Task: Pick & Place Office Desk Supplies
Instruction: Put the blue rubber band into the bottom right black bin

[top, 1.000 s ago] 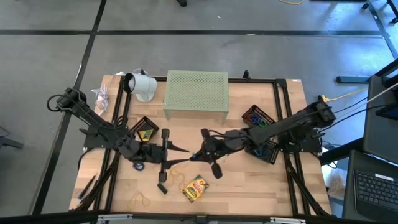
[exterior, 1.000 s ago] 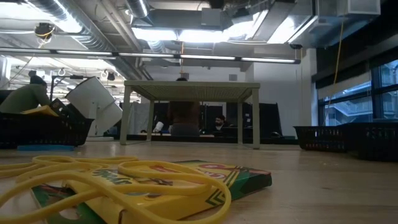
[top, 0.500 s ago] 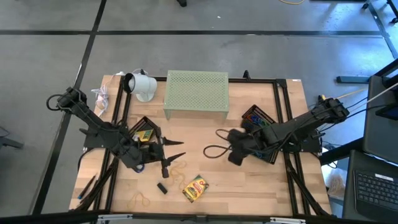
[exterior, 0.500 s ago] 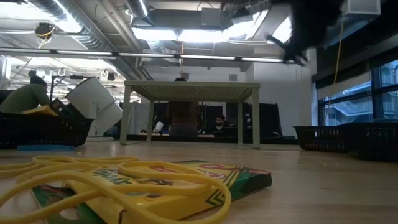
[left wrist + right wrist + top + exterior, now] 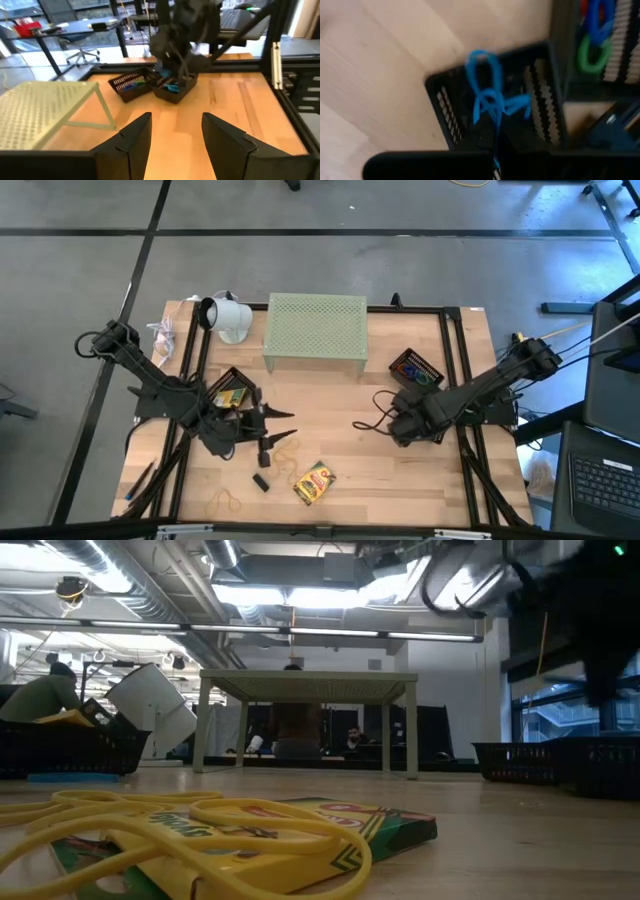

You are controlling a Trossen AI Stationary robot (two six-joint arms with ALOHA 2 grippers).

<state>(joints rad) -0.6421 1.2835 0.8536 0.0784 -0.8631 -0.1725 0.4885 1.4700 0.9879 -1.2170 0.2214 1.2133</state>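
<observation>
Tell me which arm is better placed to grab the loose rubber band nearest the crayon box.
Left. The left gripper is open beside that rubber band; the right gripper is farther off, shut on a blue band.

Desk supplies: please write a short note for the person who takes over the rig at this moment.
Left claw: open and empty, over the table beside the left mesh tray.
Right claw: shut on a blue band, at the right mesh tray; the band is not yet released.
Done: coloured rings lie in a neighbouring tray; one crayon box is in the left mesh tray.
Left: second crayon box, tan rubber bands and a small black piece lie loose on the table.
</observation>
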